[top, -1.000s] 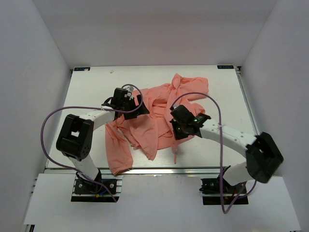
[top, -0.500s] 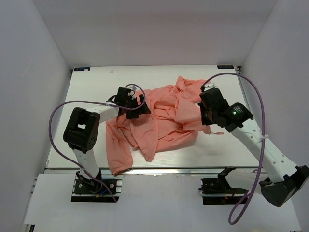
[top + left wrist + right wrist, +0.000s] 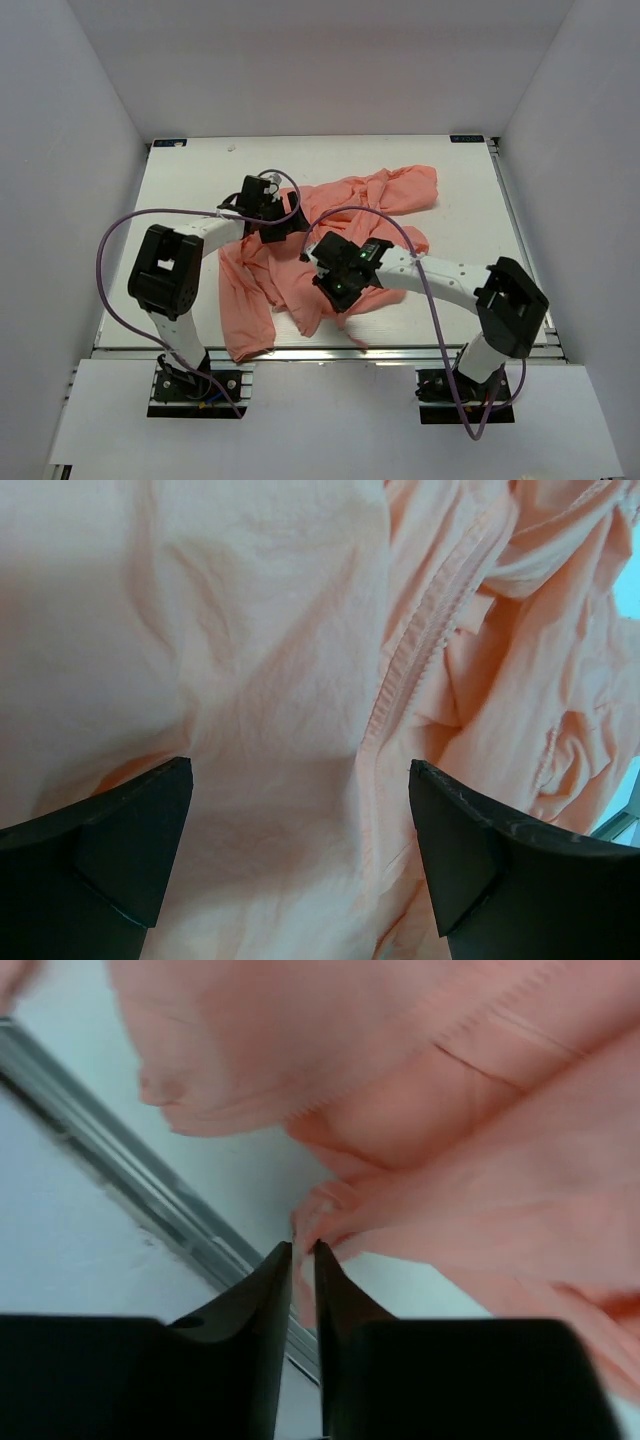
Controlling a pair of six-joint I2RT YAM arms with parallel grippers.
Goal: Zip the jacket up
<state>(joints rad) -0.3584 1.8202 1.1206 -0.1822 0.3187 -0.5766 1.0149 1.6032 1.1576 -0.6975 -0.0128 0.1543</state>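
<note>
From the overhead camera I see the jacket (image 3: pixel 400 190) spread crumpled across the middle of the table (image 3: pixel 460 290), one sleeve trailing toward the near left edge. The left gripper (image 3: pixel 280 225) sits over the jacket's left part; the right gripper (image 3: pixel 335 290) is low over its near hem.

On the left wrist camera, the left gripper (image 3: pixel 300 850) stands wide open just above the jacket (image 3: pixel 230 680), holding nothing. A ribbed strip (image 3: pixel 400 660) of the fabric runs between the fingers.

On the right wrist camera, the right gripper (image 3: pixel 303 1252) shows only a sliver of gap. A bunched fold of the jacket (image 3: pixel 450 1140) meets its tips, above the metal rail (image 3: pixel 150 1200). I cannot tell whether it is clamped.
</note>
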